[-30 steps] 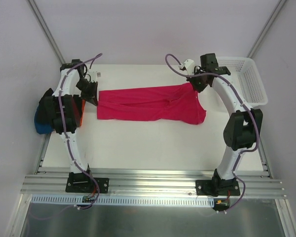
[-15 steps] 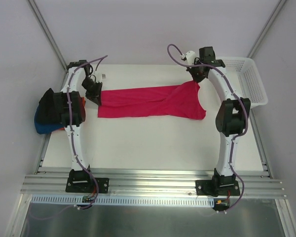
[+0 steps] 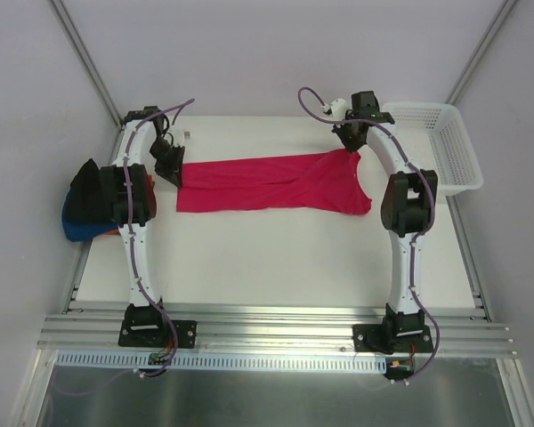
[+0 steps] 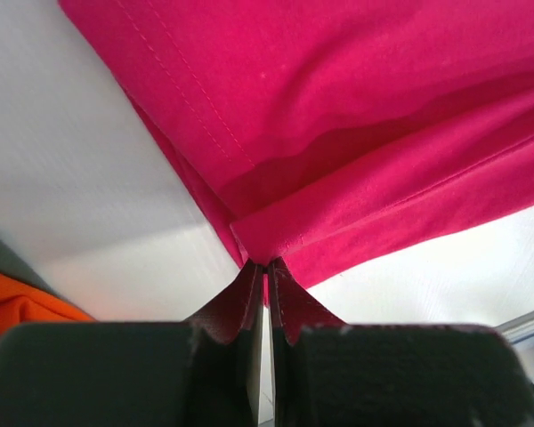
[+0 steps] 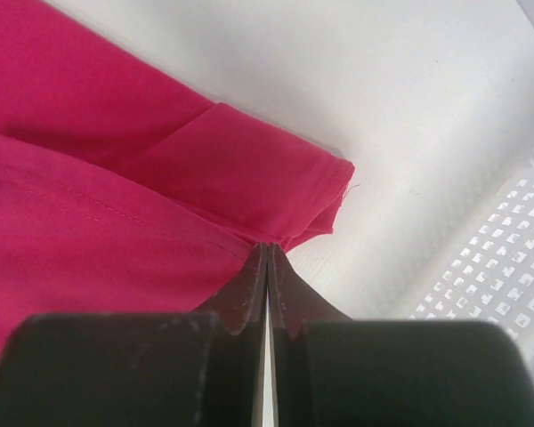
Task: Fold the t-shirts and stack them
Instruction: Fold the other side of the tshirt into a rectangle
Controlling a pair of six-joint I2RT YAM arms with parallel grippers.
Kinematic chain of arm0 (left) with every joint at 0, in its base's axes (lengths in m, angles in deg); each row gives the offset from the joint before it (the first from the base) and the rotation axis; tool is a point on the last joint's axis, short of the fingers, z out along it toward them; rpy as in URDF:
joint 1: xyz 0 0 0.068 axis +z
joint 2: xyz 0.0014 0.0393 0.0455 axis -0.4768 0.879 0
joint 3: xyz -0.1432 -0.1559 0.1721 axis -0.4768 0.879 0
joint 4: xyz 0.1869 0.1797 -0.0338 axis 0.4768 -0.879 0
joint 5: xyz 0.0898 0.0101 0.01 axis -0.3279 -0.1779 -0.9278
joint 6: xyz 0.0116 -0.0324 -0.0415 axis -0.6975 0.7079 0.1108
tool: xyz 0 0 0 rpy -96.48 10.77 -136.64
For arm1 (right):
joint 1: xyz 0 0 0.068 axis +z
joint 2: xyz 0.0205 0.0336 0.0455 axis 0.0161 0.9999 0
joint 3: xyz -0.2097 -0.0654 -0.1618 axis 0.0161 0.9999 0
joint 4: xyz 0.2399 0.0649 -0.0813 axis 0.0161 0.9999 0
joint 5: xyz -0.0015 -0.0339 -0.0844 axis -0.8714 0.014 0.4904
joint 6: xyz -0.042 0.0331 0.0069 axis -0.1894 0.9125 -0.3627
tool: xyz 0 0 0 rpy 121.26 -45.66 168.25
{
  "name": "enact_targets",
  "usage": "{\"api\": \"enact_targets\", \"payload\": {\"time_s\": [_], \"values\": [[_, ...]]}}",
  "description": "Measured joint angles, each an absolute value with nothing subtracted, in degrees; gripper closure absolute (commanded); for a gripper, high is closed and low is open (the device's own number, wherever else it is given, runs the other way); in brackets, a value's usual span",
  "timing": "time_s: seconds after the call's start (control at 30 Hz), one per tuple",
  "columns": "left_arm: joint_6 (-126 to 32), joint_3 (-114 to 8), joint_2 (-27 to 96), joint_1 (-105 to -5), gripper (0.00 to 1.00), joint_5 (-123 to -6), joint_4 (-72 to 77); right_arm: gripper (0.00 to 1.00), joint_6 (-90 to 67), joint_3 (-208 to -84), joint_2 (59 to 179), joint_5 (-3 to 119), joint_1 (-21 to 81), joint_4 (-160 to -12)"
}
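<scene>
We held the crimson-pink t-shirt (image 3: 267, 185) stretched, left gripper (image 3: 173, 173) and right gripper (image 3: 350, 148) each clamped on a far corner.

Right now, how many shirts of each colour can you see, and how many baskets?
Pink shirt: 1
Black shirt: 1
Blue shirt: 1
Orange shirt: 1
Basket: 1
Total: 5

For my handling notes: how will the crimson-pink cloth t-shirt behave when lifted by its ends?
Probably floppy: the crimson-pink cloth t-shirt creases and folds between the left end effector and right end effector. Likely light: small edge pinches grip it. Its middle may sag.
</scene>
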State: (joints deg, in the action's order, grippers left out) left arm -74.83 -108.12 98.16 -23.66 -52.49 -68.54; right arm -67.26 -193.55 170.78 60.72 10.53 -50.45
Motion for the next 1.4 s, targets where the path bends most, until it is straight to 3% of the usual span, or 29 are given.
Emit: {"api": "enact_targets", "payload": {"time_s": [0.53,0.57,0.63,0.67,0.73,0.8,0.83,1.03,1.2,1.3,1.4], "values": [[-72.42,-112.05,101.42,-23.68,1.00,-57.02,-65.70,0.99,-66.41,-196.57,175.72,64.89,10.62,-54.29],[-72.38,-112.36,101.81,-23.68,0.96,-57.28,-65.57,0.96,-66.39,-196.59,175.81,65.27,10.66,-54.53],[-72.49,-113.10,102.67,-23.88,0.60,-58.13,-65.22,0.72,-66.11,-196.70,176.09,66.18,10.86,-55.15],[-72.38,-113.43,103.23,-24.01,0.36,-58.92,-64.87,0.55,-66.06,-196.70,176.18,66.90,10.97,-55.56],[-71.81,-113.52,103.61,-24.10,0.17,-59.99,-64.47,0.42,-65.89,-196.72,176.22,68.41,11.12,-56.00],[-71.24,-113.54,103.17,-24.44,0.13,-60.60,-64.71,0.32,-65.89,-196.61,176.03,69.68,11.25,-56.48],[-71.18,-113.52,102.88,-24.64,0.01,-61.06,-64.39,0.29,-65.67,-196.19,175.68,70.18,11.34,-56.83],[-70.94,-110.74,96.24,-25.23,0.01,-61.17,-63.82,0.23,-62.11,-190.23,167.33,70.20,11.75,-55.41],[-69.01,-110.66,86.62,-25.84,0.01,-54.85,-62.75,0.20,-52.47,-184.59,155.00,60.30,12.37,-52.41],[-67.24,-110.90,83.89,-26.83,0.17,-49.72,-61.72,0.17,-43.20,-180.02,149.45,51.89,12.80,-52.54],[-66.67,-111.33,85.79,-28.66,0.21,-47.60,-60.98,0.17,-35.07,-177.33,149.34,44.52,12.98,-52.61]]}}
